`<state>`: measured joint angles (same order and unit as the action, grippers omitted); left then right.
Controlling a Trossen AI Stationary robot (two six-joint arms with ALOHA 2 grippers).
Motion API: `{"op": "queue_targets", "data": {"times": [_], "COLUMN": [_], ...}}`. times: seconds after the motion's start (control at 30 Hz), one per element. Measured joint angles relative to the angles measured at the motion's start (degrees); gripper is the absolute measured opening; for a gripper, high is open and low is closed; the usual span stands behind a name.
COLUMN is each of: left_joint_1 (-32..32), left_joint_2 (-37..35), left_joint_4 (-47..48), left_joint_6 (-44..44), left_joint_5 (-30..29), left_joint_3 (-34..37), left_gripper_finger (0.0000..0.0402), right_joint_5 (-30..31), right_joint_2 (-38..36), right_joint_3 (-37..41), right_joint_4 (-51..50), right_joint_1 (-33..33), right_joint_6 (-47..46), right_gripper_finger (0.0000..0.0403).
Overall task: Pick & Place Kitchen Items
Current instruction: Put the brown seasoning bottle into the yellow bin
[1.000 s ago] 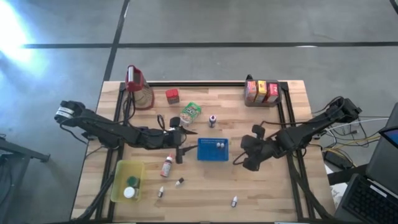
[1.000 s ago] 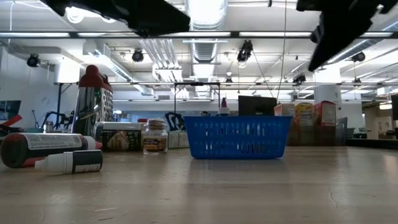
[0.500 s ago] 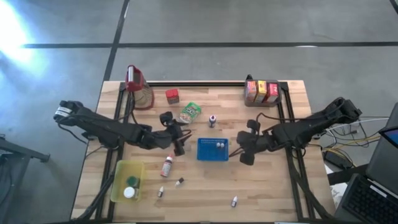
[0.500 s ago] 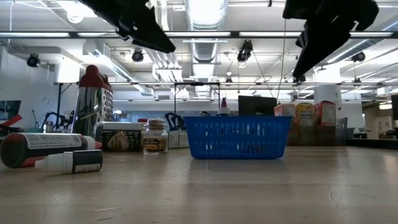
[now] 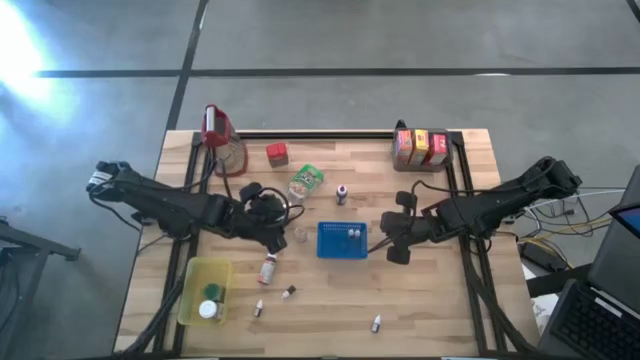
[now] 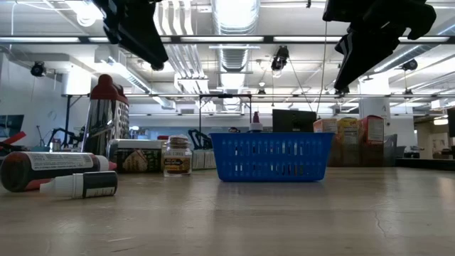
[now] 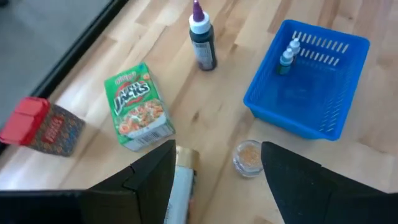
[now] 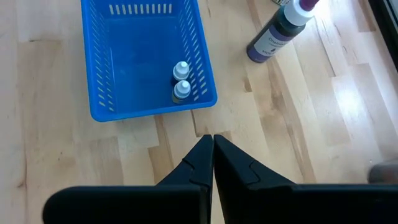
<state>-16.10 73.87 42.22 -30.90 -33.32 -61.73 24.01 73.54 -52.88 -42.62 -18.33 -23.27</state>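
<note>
We're looking down at the bench (image 5: 440,300) with the blue tray (image 5: 342,240) sitting about in the middle, two tiny bottles (image 8: 180,79) standing inside it near one wall.

The left gripper (image 7: 217,163) is hanging above the bench just left of the tray, fingers (image 7: 152,180) standing apart with nothing between them. Right under it we're seeing a small round jar (image 7: 247,158) just beside the tray, and a tube-like thing (image 7: 181,186) lying next to that, partly hidden by a finger. The green carton (image 7: 140,116) is lying a bit further off, with the red carton (image 7: 42,126) beyond it near the bench edge, and a purple-capped bottle (image 7: 203,40) is standing near the tray's back side.

The right gripper (image 8: 212,162) is hovering just right of the tray, fingers pressed together and empty.

Other stuff is scattered around: a yellow bin (image 5: 205,290) at front left with round lids in it, a grater (image 5: 222,140) at back left, three cartons (image 5: 422,146) at back right, and a few small bottles (image 5: 376,323) lying near the front.
</note>
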Motion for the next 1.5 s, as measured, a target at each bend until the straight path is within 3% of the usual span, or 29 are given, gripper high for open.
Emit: {"op": "queue_targets", "data": {"times": [0.37, 0.63, 1.1, 1.5], "left_joint_1": [1.9, 1.9, 1.2, 5.3], "left_joint_2": [0.1, 2.0, 6.9, 13.7], "left_joint_4": [4.7, 2.9, -0.6, -4.4], "left_joint_6": [-7.5, 7.1, 14.1, 18.7], "left_joint_5": [0.0, 6.8, 8.9, 14.4], "left_joint_3": [0.0, 0.2, 0.1, 0.1], "left_gripper_finger": [0.0226, 0.0210, 0.0209, 0.0209], "right_joint_5": [0.0, 0.0, 0.0, 0.0], "right_joint_2": [0.0, 0.0, 0.0, 0.0], "right_joint_3": [0.0, 0.0, 0.0, 0.0], "right_joint_4": [2.6, 3.2, 3.3, 4.1], "right_joint_1": [0.0, 0.0, 0.0, 0.0], "right_joint_6": [1.0, 0.9, 1.0, 1.3], "right_gripper_finger": [0.0008, 0.0008, 0.0008, 0.0008]}}
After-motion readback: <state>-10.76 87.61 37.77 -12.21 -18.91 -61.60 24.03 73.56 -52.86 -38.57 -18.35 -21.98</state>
